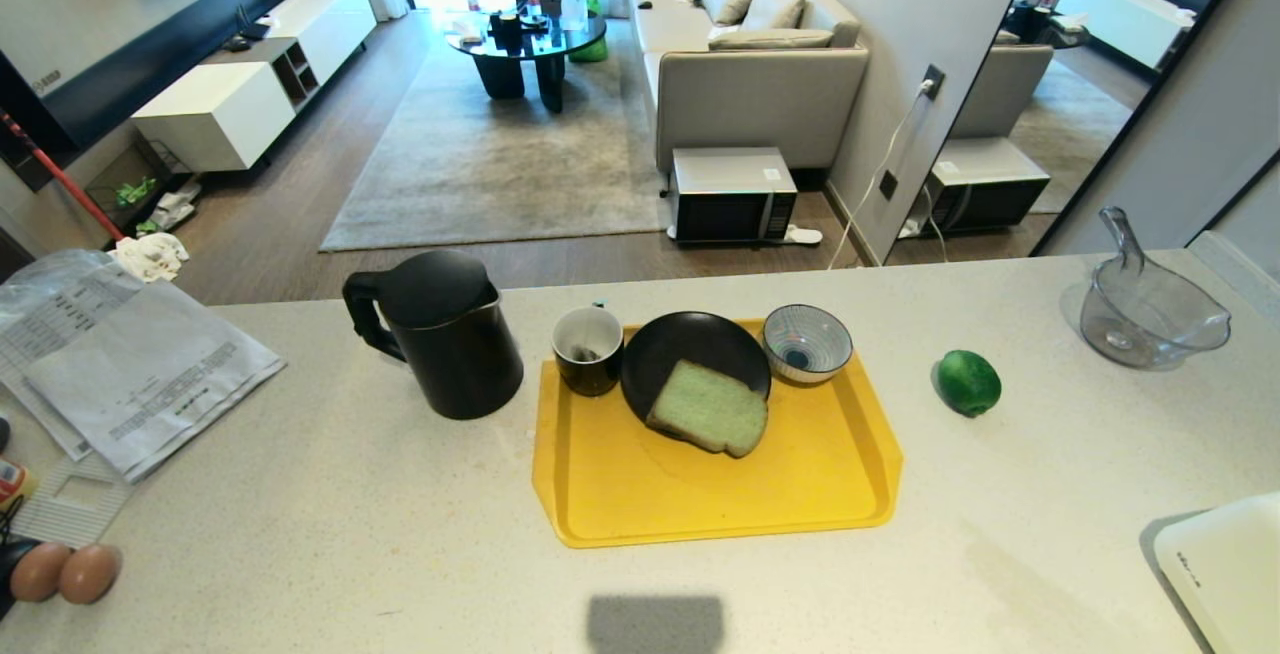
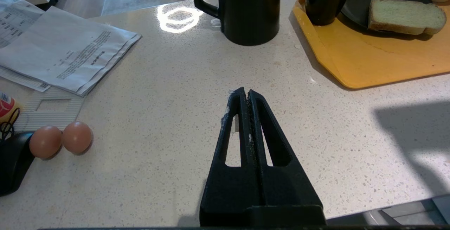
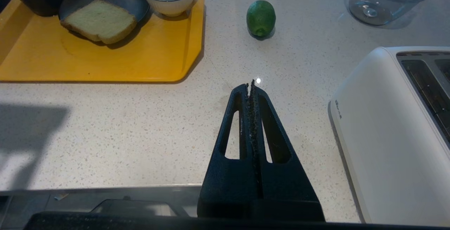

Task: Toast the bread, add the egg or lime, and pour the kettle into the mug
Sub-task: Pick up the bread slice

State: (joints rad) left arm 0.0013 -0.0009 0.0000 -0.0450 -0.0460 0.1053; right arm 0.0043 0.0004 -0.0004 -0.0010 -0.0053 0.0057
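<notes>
The pale green bread (image 1: 709, 408) lies half on a black plate (image 1: 680, 346) on the yellow tray (image 1: 620, 494). The black mug (image 1: 588, 350) stands at the tray's back left corner, with the black kettle (image 1: 440, 332) on the counter to its left. The lime (image 1: 968, 382) rests on the counter right of the tray. The task's egg is out of view. My left gripper (image 2: 245, 93) is shut and empty, well above bare counter near the front edge. My right gripper (image 3: 250, 86) is shut and empty too, between the tray and the toaster. Neither arm shows in the head view.
A white toaster (image 1: 1225, 564) stands at the front right with its slots (image 3: 427, 82) facing up. A striped bowl (image 1: 807, 342) sits on the tray. A clear jug (image 1: 1145, 309) stands at the back right. Papers (image 1: 130, 364) and two plain brown eggs (image 1: 65, 572) lie on the left.
</notes>
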